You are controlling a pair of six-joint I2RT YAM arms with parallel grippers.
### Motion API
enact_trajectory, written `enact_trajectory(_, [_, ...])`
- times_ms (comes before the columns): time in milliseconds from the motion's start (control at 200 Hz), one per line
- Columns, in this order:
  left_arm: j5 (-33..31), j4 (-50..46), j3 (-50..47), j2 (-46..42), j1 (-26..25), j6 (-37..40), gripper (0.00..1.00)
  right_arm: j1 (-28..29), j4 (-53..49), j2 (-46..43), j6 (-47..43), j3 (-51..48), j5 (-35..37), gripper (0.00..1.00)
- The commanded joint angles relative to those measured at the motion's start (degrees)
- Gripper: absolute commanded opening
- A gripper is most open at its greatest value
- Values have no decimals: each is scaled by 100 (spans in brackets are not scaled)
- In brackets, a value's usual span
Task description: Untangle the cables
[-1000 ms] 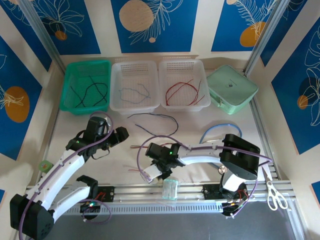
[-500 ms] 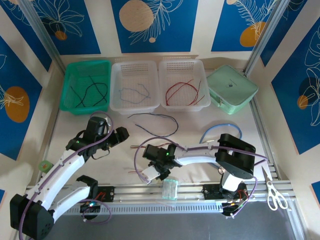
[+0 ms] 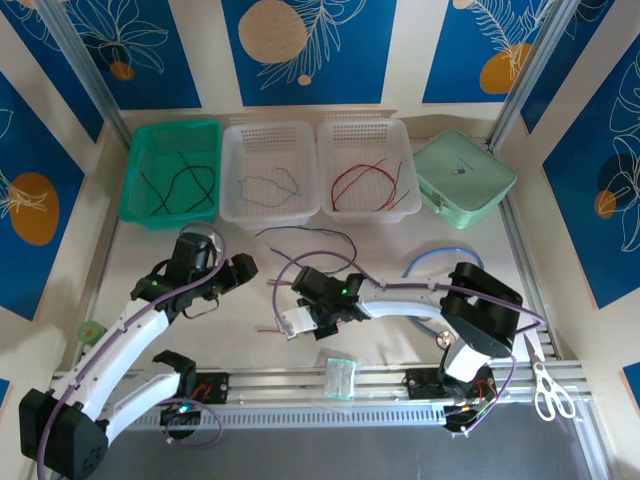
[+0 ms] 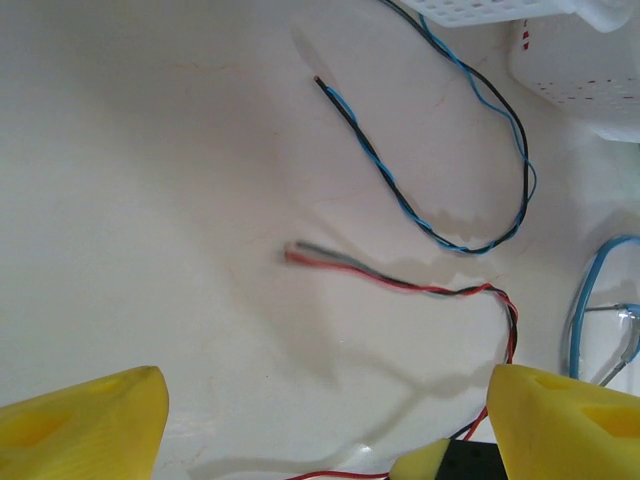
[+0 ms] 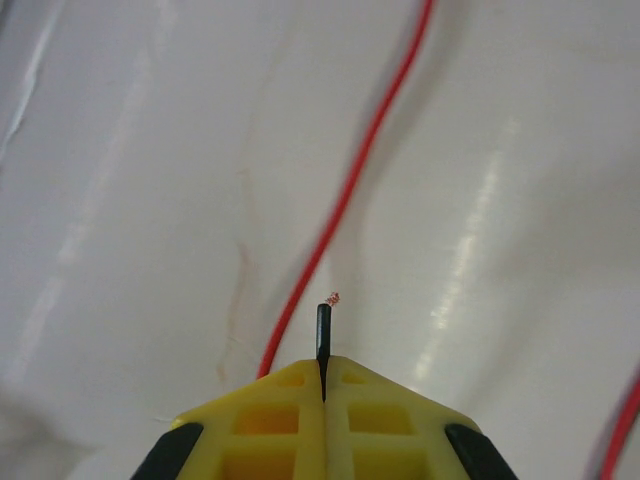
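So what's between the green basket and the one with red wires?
A white basket with a thin blue wire inside, in the top view.

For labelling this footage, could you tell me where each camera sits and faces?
Top external: above and behind, looking down at the table; both arms show.
Left wrist: on the left arm, facing down; open left gripper at bottom corners.
Right wrist: low over the table; right gripper shut on black cable.
Top and left wrist share the black-blue pair.
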Motion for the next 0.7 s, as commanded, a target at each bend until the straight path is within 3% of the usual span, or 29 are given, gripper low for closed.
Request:
enact_trajectory(0, [50,-141,262,-86,-6,58,82,-113,248,-385,308,-13,-96,0])
enact_trajectory(335, [662,190,795,117,-7,-30,74,-1081,790,-1459,1616,230,-844,0])
enact_trajectory(515, [995,102,1518,462,-16,490,72,-1563,1016,-1999,2062,353,-1485,0])
enact_trajectory(615, [1301,126,1917,666,-15,872,59,-1955,1218,-2193,2393,359,-1960,0])
enact_trajectory(695, [1583,256,2177,837,-23,985,54,-2189,1232,-2226,2554,449,-2212,0])
